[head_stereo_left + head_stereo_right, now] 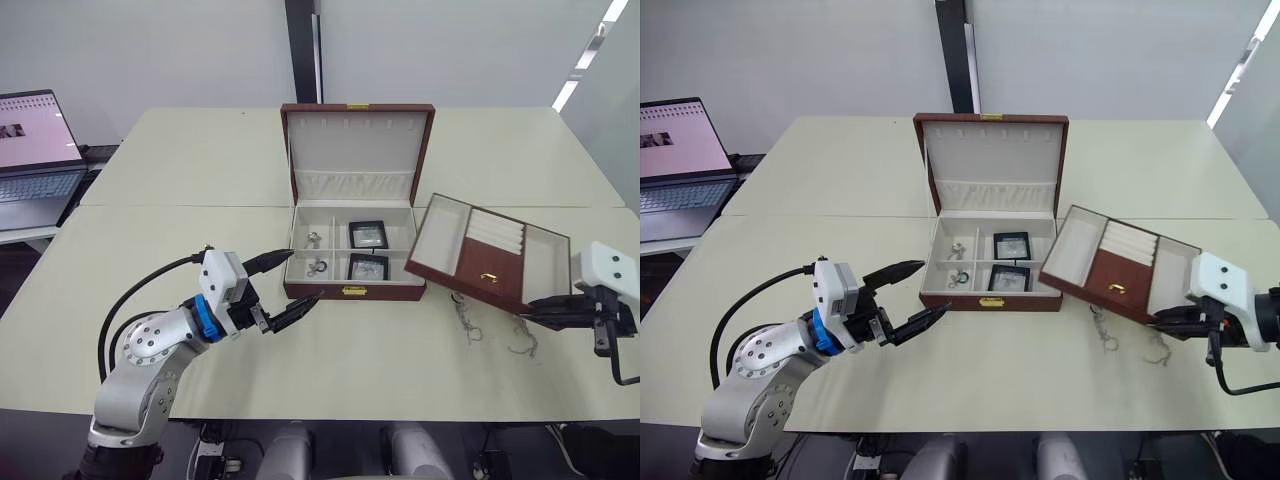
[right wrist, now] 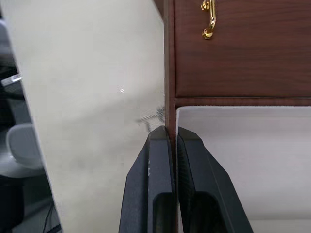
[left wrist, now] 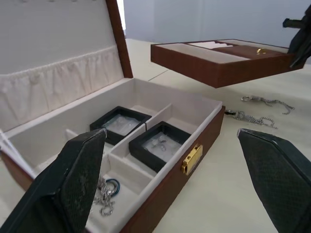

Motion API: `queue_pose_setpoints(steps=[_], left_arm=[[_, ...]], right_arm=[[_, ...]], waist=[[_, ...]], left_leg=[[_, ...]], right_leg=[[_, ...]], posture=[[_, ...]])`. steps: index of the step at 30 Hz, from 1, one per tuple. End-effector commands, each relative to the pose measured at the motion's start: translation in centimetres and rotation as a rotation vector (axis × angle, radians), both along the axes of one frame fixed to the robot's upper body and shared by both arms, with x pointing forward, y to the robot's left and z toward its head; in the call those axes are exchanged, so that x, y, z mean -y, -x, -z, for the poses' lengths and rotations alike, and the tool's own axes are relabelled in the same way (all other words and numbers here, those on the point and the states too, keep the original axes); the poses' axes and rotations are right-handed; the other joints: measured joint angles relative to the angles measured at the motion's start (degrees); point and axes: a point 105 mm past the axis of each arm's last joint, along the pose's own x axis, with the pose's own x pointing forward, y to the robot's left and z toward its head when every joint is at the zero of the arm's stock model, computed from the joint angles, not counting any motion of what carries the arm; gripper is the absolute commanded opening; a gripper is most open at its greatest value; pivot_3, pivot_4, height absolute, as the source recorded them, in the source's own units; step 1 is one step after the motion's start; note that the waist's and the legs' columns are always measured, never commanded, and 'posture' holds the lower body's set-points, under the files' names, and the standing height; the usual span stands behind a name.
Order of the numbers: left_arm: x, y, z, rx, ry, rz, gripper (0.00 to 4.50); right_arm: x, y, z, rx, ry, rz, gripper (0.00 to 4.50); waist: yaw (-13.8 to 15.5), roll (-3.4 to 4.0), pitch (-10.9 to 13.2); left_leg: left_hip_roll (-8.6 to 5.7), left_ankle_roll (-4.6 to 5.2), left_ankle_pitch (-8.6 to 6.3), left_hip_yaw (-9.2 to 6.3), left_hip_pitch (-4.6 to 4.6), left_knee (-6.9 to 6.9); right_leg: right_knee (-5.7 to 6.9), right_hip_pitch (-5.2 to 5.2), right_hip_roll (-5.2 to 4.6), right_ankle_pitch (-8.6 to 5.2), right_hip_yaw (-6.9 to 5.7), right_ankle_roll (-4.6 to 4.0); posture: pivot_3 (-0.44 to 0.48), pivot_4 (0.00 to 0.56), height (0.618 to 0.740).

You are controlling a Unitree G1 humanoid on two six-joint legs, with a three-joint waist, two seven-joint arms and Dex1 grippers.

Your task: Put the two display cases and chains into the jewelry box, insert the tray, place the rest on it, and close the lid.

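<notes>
Inserting the tray is the step in hand: the right gripper [image 1: 545,308] has its fingers clamped on the near wall of the tray [image 1: 490,252], which hangs tilted above the desk [image 1: 200,160], beside the jewelry box [image 1: 357,250] and not yet over it. The left gripper [image 1: 282,287] hovers just in front of the box's front corner, its 2 fingers spread wide apart and holding nothing. Past those fingers, the 2 display cases [image 3: 138,133] already sit in the box's compartments, with small rings or chains [image 3: 104,194] in the compartment nearest the left fingers. 2 chains [image 1: 495,335] lie loose on the desk between the box and the right fingers, under the tray's lower edge. The next move likely calls for carrying the tray over the box, levelling it and lowering it squarely inside the walls, though the loose chains may belong inside first. What exactly lies in the small compartments is hard to make out, and a laptop [image 1: 35,150] is cut off at the desk's left side.
</notes>
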Motion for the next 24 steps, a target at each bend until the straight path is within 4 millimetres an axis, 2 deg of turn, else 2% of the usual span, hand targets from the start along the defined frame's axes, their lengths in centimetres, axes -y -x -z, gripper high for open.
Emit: queue_pose_setpoints(steps=[1, 4, 12, 24], left_arm=[[-0.5, 0.6, -1.4, 0.056, 0.008, -0.023, 4.5], [-0.9, 0.7, -1.3, 0.051, 0.009, -0.048, 4.5], [-2.5, 1.5, -1.3, 0.042, 0.032, -0.174, 4.5], [-3.3, 2.8, 0.2, 0.018, 0.046, -0.279, 4.5]], right_arm=[[-1.3, 0.1, -1.7, 0.071, 0.012, -0.055, 0.01], [-2.5, -0.2, -2.0, 0.086, 0.004, -0.108, 0.01], [-7.3, -2.2, -2.5, 0.139, -0.006, -0.283, 0.01], [-11.3, -6.2, -1.6, 0.12, 0.046, -0.284, 0.01]], waist=[[0.05, -0.03, 0.01], [0.05, -0.04, 0.03], [-0.22, -0.15, 0.1], [0.0, -0.3, 0.18]], left_leg=[[-0.01, 0.0, 0.0, 0.01, 0.0, 0.0], [0.0, 0.01, -0.01, -0.01, -0.01, -0.02], [0.05, 0.01, -0.01, 0.0, 0.01, -0.06], [0.04, 0.0, 0.0, -0.08, -0.08, -0.06]], right_leg=[[-0.02, 0.01, 0.0, 0.01, 0.0, 0.01], [-0.03, -0.01, 0.0, 0.01, -0.02, 0.01], [-0.03, -0.06, 0.04, 0.0, -0.03, 0.0], [-0.07, -0.12, -0.03, 0.01, -0.09, 0.0]], posture=[[0.0, 0.15, 0.74], [0.0, 0.15, 0.74], [0.0, 0.15, 0.74], [0.0, 0.15, 0.74]])
